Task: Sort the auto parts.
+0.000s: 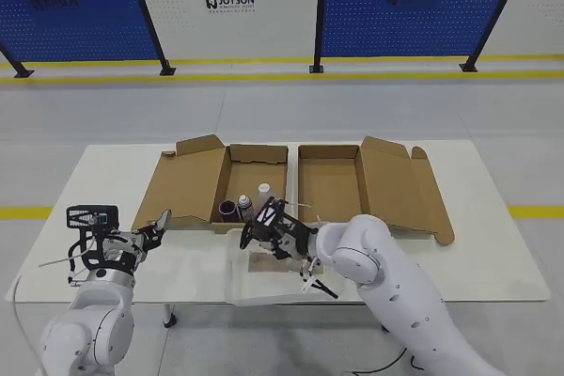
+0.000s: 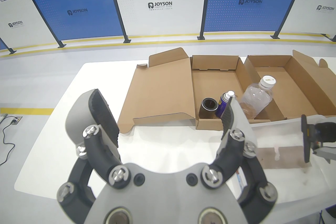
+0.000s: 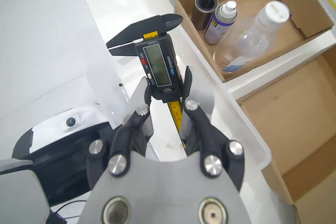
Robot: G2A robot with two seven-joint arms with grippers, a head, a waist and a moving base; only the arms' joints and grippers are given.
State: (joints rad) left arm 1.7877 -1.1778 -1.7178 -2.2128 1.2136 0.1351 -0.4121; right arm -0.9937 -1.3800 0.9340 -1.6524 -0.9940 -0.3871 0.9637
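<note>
My right gripper is shut on a black digital caliper with a yellow scale. It holds the caliper over the clear white tray, beside the left cardboard box. In the top view the right gripper and caliper hang above the tray's far edge. That box holds a dark cylinder, a spray can and a clear bottle. My left gripper stands open with nothing in it over the table's left part, well apart from the boxes.
A second open cardboard box stands to the right of the first, with nothing visible inside. Both boxes' flaps lie spread on the white table. The tray sits at the table's front edge. Fence panels stand behind the table.
</note>
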